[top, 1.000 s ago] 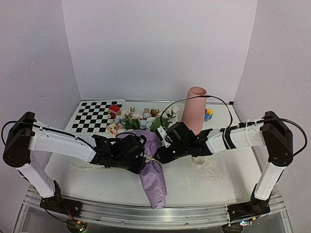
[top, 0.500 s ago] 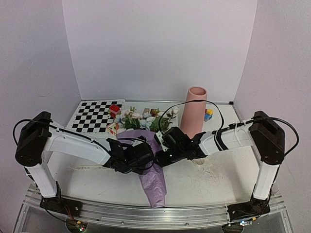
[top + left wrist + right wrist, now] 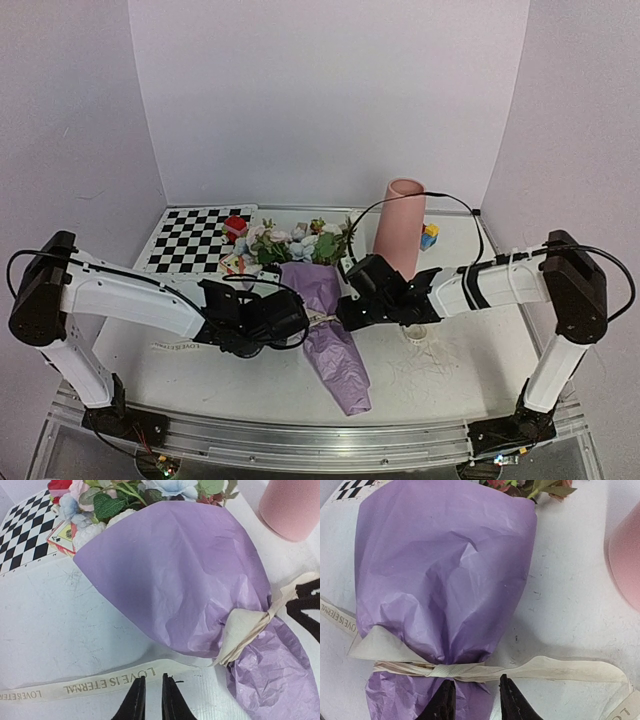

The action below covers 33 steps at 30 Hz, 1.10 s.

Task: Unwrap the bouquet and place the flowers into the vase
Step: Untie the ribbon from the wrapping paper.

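Purple crinkled paper [image 3: 190, 570] wraps the bouquet [image 3: 325, 300], which lies flat on the bench [image 3: 450, 370] btwn the two arms. The flowers [image 3: 295, 240] point to the far side & the twisted tail points toward the near edge. Just right of the blooms the vase [image 3: 400, 228] stands upright, apart from the cone. A cream ribbon [image 3: 100, 686] cinches the cone at its narrow waist, so nothing is unwrapped yet. That tie is prob. why both arms sit low at the waist, one per side: it has to come loose before the cone can open.

On the left pincer [image 3: 152, 690] the jaws are nearly together w/ only a slit showing. Its tips sit at the near edge of the ribbon's loose printed end, which runs flat across the bench, & the bouquet's waist is ahead & to its right. Whether that end is actually pinched I can't tell from the wrist view.

On the right pincer [image 3: 475, 690] the jaws are apart, clamped on nothing. The knot [image 3: 447, 670] is just ahead of the tips & the cone's body lies beyond.
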Each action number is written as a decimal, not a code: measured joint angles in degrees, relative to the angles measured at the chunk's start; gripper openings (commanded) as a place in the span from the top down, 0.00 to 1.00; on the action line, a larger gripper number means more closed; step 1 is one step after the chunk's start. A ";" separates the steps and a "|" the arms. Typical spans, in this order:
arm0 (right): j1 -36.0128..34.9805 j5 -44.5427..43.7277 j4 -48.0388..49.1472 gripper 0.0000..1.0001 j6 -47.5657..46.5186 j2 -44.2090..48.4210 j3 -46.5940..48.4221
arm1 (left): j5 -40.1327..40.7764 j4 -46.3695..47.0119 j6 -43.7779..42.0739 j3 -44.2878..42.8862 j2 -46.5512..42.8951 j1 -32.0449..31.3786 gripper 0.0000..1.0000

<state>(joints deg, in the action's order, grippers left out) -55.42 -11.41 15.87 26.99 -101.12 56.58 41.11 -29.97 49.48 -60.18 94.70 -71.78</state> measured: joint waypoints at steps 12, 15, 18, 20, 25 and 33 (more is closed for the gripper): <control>0.00 6.35 2.41 0.68 -1.01 2.68 -3.82 | -13.41 9.91 -10.46 -0.17 0.26 -0.96 0.72; 0.00 6.67 2.68 0.68 -1.00 4.14 -4.69 | -18.75 12.01 -11.88 -0.47 0.37 -0.06 0.73; 0.00 6.50 3.04 0.68 -0.95 5.14 -5.17 | -24.35 13.81 -12.78 -1.00 0.63 2.06 0.74; 0.00 6.41 3.09 0.68 -0.77 5.57 -5.38 | -27.04 14.28 -13.59 -1.35 0.79 3.71 0.75; 0.00 6.18 3.20 0.69 -0.58 5.72 -5.38 | -31.09 15.06 -15.47 -1.83 1.42 6.49 0.80; 0.00 5.91 3.24 0.69 -0.55 5.71 -5.38 | -33.91 15.10 -17.82 -2.75 3.69 7.50 0.79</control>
<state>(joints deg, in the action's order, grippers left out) -55.42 -5.50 19.11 26.44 -95.40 51.20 7.20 -14.87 31.66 -62.94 98.39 -64.29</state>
